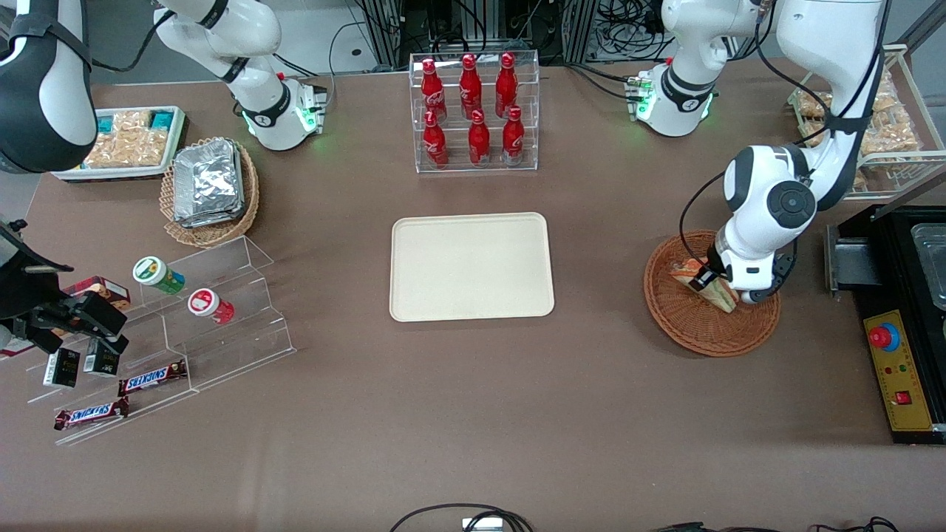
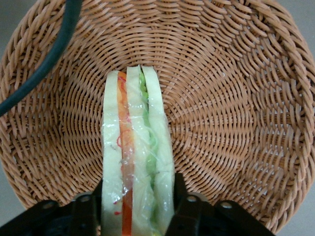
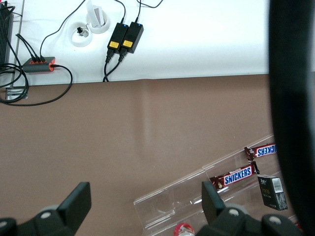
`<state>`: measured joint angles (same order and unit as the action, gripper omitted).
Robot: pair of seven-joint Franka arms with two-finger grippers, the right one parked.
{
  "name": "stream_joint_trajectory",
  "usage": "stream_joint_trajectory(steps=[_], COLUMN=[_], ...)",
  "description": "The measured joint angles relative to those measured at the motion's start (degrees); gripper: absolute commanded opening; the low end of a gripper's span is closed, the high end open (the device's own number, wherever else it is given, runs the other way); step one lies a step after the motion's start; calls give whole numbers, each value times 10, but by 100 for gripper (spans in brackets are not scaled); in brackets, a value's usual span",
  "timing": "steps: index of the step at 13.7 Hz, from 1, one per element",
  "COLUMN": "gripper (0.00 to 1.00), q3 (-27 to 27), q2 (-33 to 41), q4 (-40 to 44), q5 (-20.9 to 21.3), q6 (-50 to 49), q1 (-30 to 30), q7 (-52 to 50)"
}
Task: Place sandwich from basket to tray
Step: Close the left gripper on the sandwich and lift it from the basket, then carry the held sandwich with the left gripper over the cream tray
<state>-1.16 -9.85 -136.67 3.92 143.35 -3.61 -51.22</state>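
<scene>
Red bottles (image 1: 473, 111) fill a clear rack (image 1: 475, 161); Snickers bars (image 1: 151, 377) lie on acrylic steps (image 1: 229, 318).

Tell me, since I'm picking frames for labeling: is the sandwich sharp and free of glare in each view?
Left wrist view: the sandwich is sharp, its wrap shows faint sheen only, the gripper shut on it over the basket. Front view: evenly lit, but the arm hides most of the sandwich. Right wrist view: sandwich absent.

"SNICKERS" on two chocolate bars (image 1: 151, 377) on clear acrylic stand (image 1: 222, 325), parked arm's end.
</scene>
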Motion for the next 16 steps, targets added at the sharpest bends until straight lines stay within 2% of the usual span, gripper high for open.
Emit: stream_joint_trajectory(steps=[7,12,14,16], gripper=[6,7,9,11], q3=[0,-11,-32,-65], q2=[10,65,71,71], q4=[8,86,141,171], q5=[0,0,0,0], q6=[-13,-166,-234,-256], q1=[0,-5,-7,-9], q7=[3,66,101,121])
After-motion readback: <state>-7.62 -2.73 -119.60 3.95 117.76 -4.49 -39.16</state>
